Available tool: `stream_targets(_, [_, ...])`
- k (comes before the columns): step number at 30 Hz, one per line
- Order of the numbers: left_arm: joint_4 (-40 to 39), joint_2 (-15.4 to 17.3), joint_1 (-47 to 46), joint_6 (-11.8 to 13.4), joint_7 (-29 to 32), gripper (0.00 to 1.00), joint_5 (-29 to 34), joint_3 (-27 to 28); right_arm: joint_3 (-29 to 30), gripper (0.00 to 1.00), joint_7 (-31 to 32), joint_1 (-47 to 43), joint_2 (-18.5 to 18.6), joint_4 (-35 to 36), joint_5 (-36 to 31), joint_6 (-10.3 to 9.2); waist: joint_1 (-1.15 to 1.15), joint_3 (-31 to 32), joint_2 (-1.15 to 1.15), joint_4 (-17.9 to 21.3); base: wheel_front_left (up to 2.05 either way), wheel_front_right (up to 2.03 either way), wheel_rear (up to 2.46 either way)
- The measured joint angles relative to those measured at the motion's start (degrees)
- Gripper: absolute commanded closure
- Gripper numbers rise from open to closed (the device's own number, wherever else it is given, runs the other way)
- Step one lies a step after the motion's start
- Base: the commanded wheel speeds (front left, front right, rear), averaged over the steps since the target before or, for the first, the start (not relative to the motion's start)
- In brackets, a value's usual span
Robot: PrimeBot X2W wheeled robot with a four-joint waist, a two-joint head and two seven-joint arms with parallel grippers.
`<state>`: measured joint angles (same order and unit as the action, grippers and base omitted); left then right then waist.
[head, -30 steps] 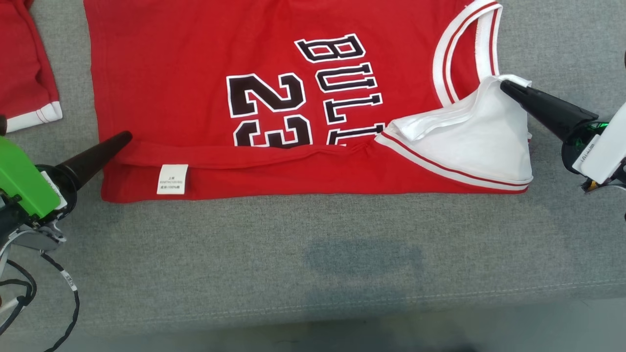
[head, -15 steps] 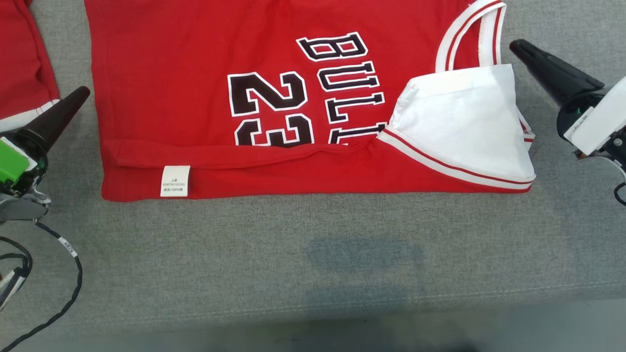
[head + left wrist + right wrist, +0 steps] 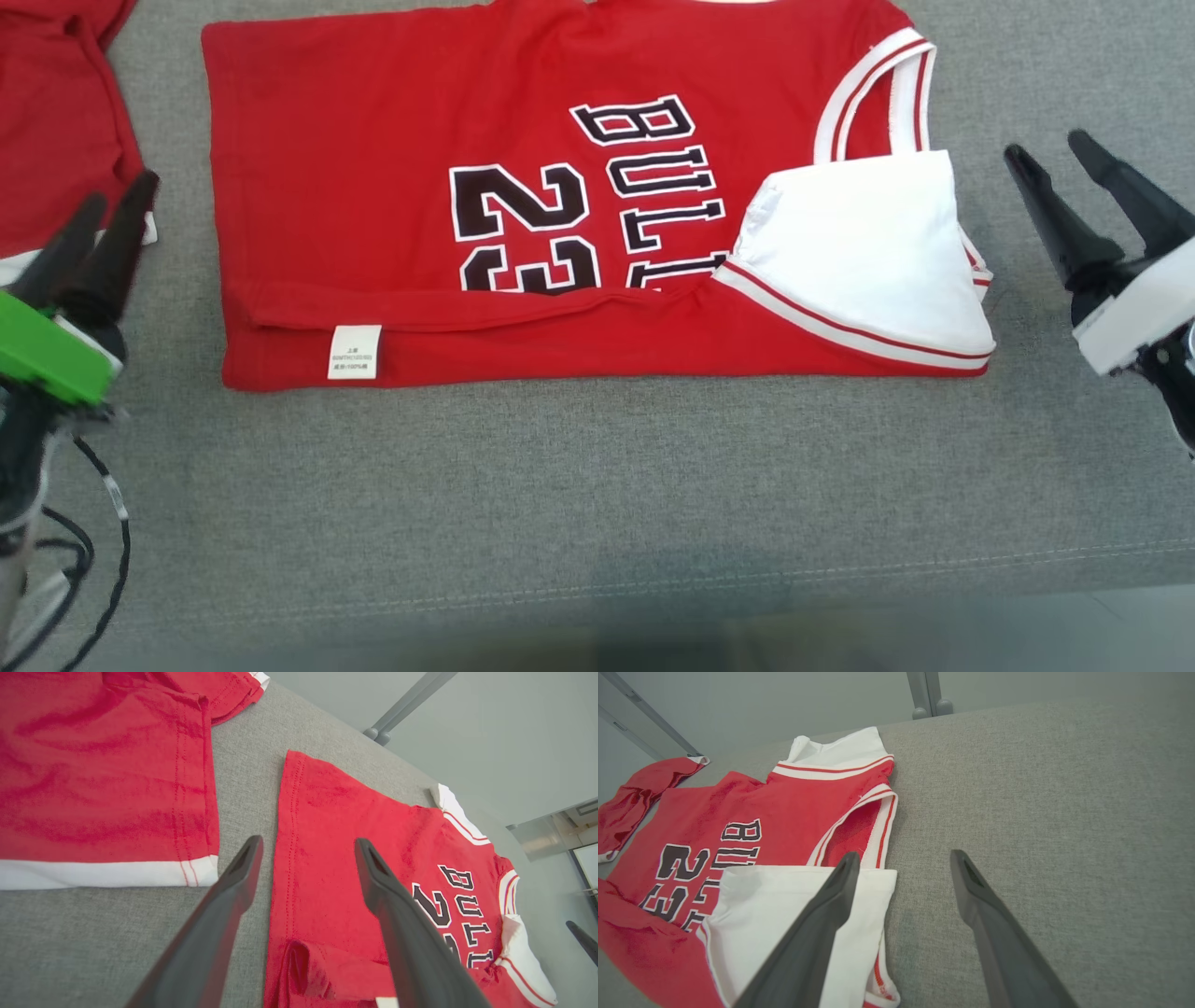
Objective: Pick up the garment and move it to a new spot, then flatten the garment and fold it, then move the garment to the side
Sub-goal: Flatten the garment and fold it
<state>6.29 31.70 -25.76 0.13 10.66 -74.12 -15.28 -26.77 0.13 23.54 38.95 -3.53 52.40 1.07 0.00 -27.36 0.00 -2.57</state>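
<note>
I see a red jersey (image 3: pixel 373 140) with black lettering edged in white, red-and-white striped trim and a white flap, on the grey woven bench (image 3: pixel 597 485). Another red garment (image 3: pixel 56 112) has a white hem. The left end effector (image 3: pixel 119 196) has a green housing, the right end effector (image 3: pixel 1046 145) a white one.

Black tapered fingers (image 3: pixel 1060 219), green housing (image 3: pixel 42 350), loose cables (image 3: pixel 127 546)

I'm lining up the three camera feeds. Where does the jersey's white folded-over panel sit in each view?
Head view: white panel lies right of centre, just right of the lettering.
Left wrist view: white panel is in the lower right corner.
Right wrist view: white panel is at the lower left, near the bottom edge.
Shared landmark: the black 23 print, close beside the panel in all three.
</note>
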Motion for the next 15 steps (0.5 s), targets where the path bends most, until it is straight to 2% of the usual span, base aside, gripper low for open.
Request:
stream_targets(4, [0.0,-0.1,6.1,-1.3,-6.9,0.0,8.2,-2.9,-1.4,0.0,-4.3,-5.2,0.4,-1.5,-4.1,-1.37,0.0,2.7,0.0,-0.1,0.0,0.0,0.0])
stream_targets(6, [0.2,-0.2,7.5,-1.5,-8.4,0.0,9.7,-3.5,-1.5,0.0,-5.5,-6.3,-0.1,-1.6,-4.4,-1.97,0.0,3.5,0.0,-0.2,0.0,0.0,0.0])
stream_targets(7, [1.2,-1.0,10.5,-1.5,-11.7,0.0,11.9,-3.9,-2.1,0.0,-7.7,-8.3,-1.3,-1.9,-5.0,-2.89,0.0,4.9,0.0,-0.3,0.0,0.0,0.0])
stream_targets(11, [3.8,-3.0,15.7,-0.1,-18.2,0.0,15.5,-4.3,-3.6,0.0,-11.3,-12.1,-2.2,-2.9,-7.9,-4.75,0.0,8.0,0.0,-0.4,0.0,0.0,0.0])
stream_targets(15, [5.4,-5.1,18.1,0.4,-20.9,0.0,16.4,-6.3,-5.0,0.0,-12.8,-15.1,-4.1,-4.4,-8.0,-5.03,0.0,10.4,0.0,-0.6,0.0,0.0,0.0])
